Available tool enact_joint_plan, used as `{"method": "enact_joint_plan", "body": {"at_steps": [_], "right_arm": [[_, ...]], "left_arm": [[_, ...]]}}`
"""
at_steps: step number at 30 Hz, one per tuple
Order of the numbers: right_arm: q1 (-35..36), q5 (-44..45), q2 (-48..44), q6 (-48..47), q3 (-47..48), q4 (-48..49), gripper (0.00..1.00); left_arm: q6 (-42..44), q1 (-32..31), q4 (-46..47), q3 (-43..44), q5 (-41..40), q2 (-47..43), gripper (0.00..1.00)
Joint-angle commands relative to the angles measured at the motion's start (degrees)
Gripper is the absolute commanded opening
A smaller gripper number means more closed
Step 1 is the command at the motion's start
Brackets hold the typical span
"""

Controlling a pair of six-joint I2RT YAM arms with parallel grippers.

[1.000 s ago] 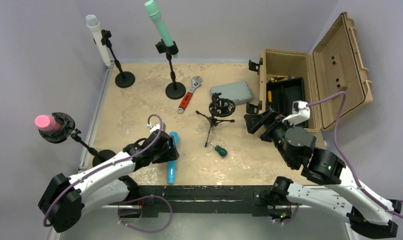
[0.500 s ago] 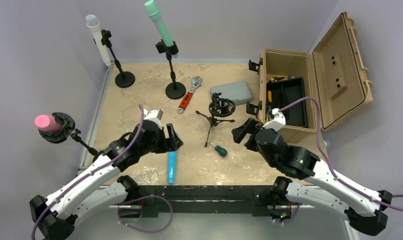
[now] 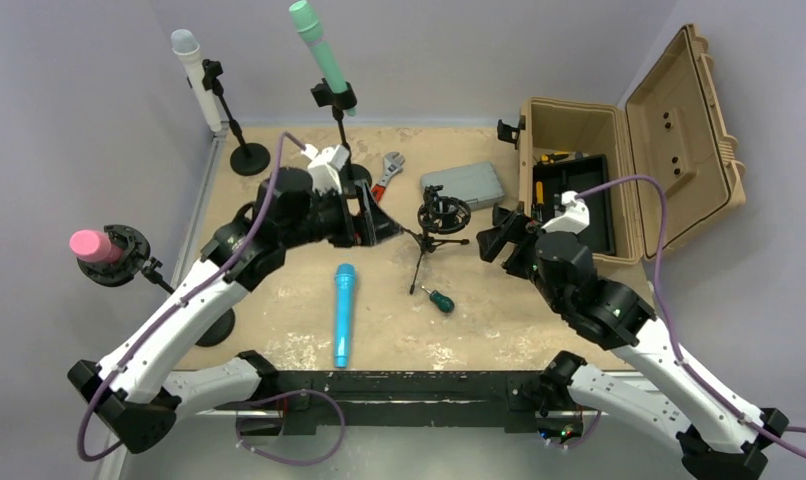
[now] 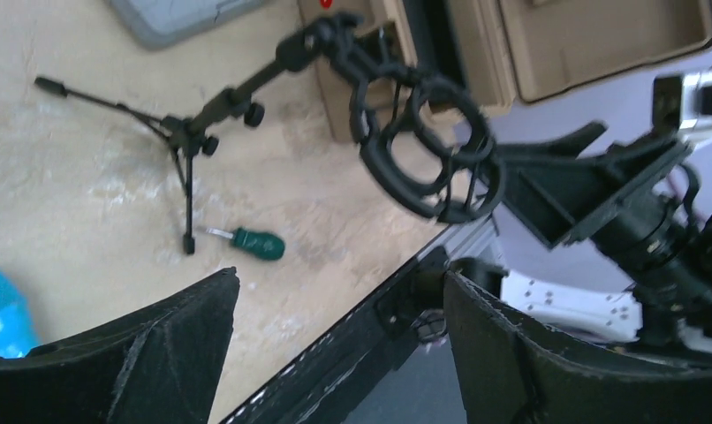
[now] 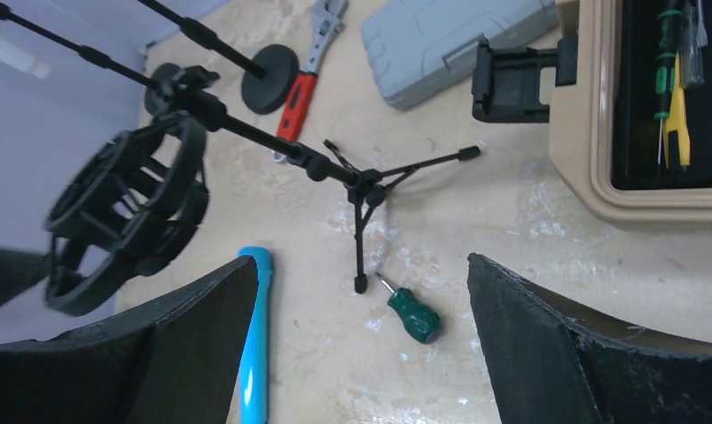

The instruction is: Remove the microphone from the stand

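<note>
I'm seeing the blue microphone (image 3: 343, 314) showing smooth, faintly glossy plastic. The tabletop (image 3: 479, 310) is looking rough, mottled and matt, like worn stone. The stand (image 5: 363, 187) is reading as matt black, and the wrench (image 5: 306, 75) is gleaming as bare metal with a red grip.

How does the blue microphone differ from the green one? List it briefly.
The blue microphone is bright blue; the green microphone is mint green. The blue one lies flat on the table, in no holder; the green one is clipped in a stand, tilted upward. Both are slim handheld microphones.
</note>
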Motion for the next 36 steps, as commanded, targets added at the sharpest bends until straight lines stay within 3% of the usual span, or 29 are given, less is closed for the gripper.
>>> {"method": "enact_joint_plan", "body": {"at_steps": [1, 9, 13, 17, 22, 36], "right_arm": [[-0.04, -0.88, -2.03, -2.83, 2.93, 0.83, 0.87], [-0.97, -6.76, -0.7, -0.42, -3.76, 8.79, 0.83], [-7.32, -23.34, 0.45, -2.09, -10.9, 23.09, 0.7], [-12.37, -36.98, 3.32, -1.93, -14.8, 34.49, 0.7], [-17.99, -47.5, 8.93, 1.77, -18.54, 47.26, 0.66], [-19.14, -45.62, 22.26, 0.37, -19.84, 61.94, 0.62]], "left_arm": [[-4.02, 5.9, 7.43, 5.55, 9.15, 4.98, 0.84], [-6.2, 6.89, 10.86, 10.64, 13.88, 11.16, 0.77], [-3.43, 4.21, 8.38, 9.64, 12.37, 9.85, 0.79], [-1.68, 3.22, 7.27, 6.83, 11.0, 6.91, 0.8], [-1.18, 2.58, 6.74, 3.02, 9.27, 3.81, 0.79], [-0.1, 0.76, 3.31, -2.31, 5.63, -2.68, 0.79]]}}
